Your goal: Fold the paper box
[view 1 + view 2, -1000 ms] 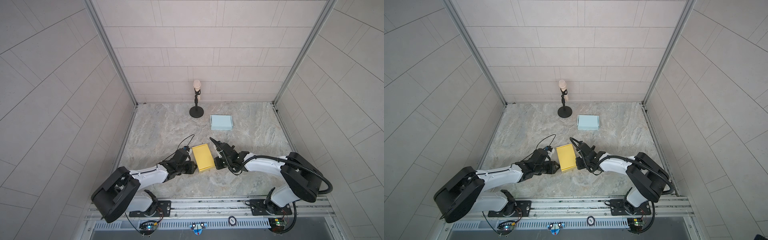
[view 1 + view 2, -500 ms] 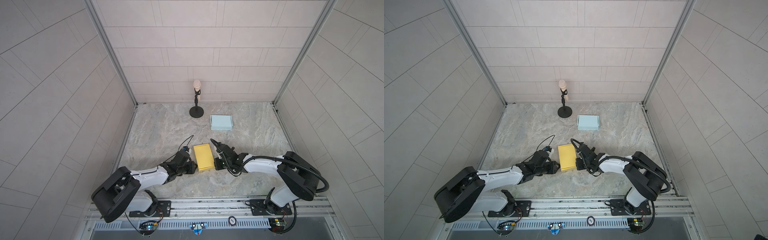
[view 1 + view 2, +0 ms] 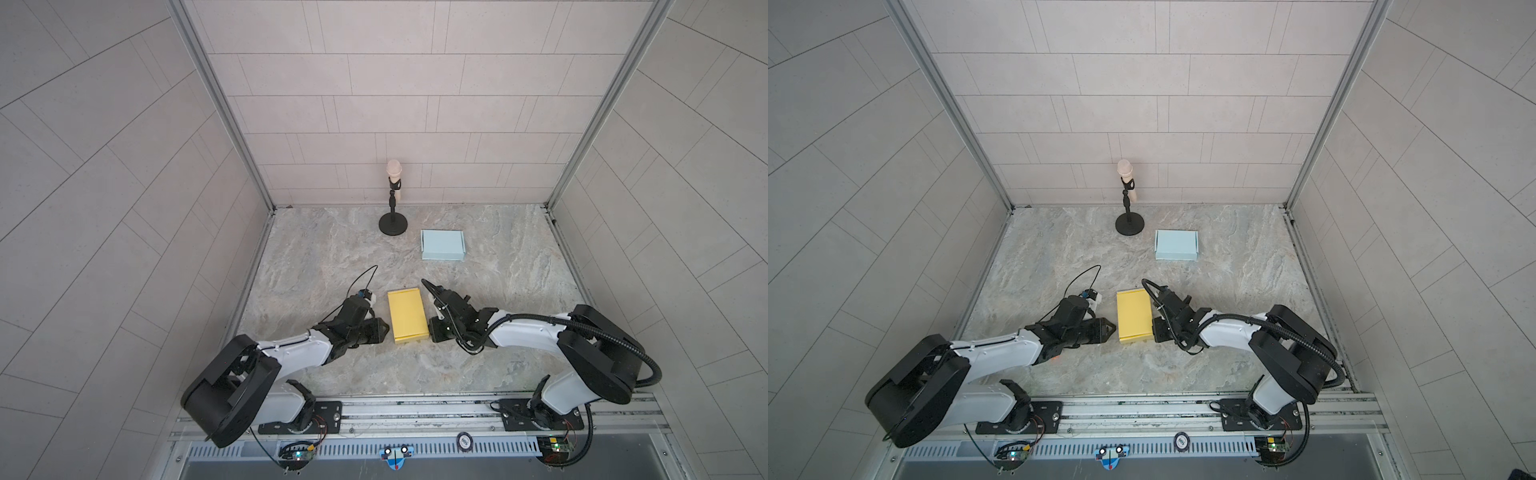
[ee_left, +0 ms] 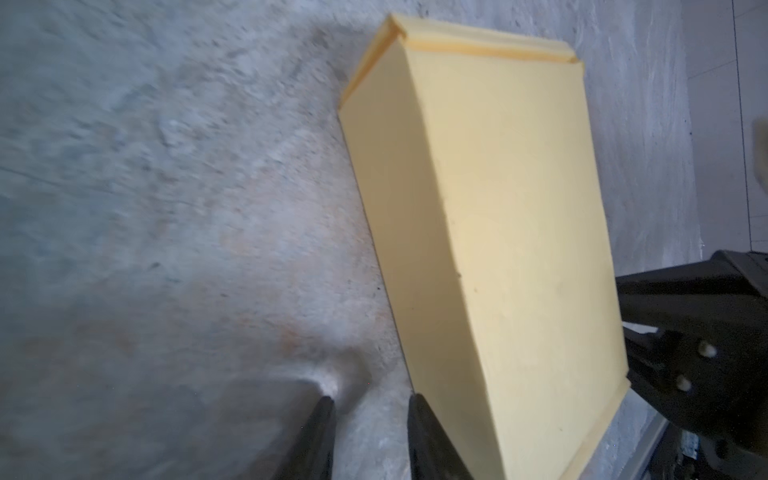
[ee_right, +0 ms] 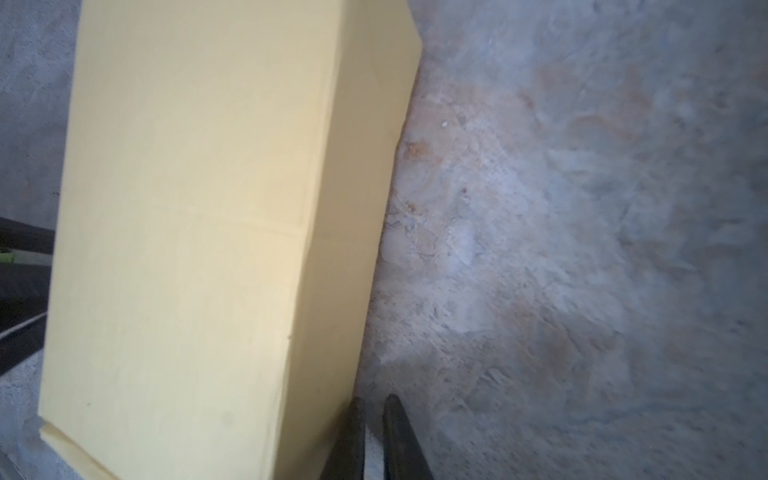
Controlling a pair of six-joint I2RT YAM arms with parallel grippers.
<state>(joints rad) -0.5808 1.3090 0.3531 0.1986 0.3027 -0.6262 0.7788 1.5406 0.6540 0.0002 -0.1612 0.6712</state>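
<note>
Behind the yellow box lie blue box and microphone; left claw ajar, right claw closed.

No text, brand, number or sign could be read anywhere. A small round badge on the front rail bore markings too small to make out.

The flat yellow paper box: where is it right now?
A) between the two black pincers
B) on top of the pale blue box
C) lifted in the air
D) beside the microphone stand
A: the flat yellow paper box lies between the left pincer and the right pincer, one at each long side.
</note>
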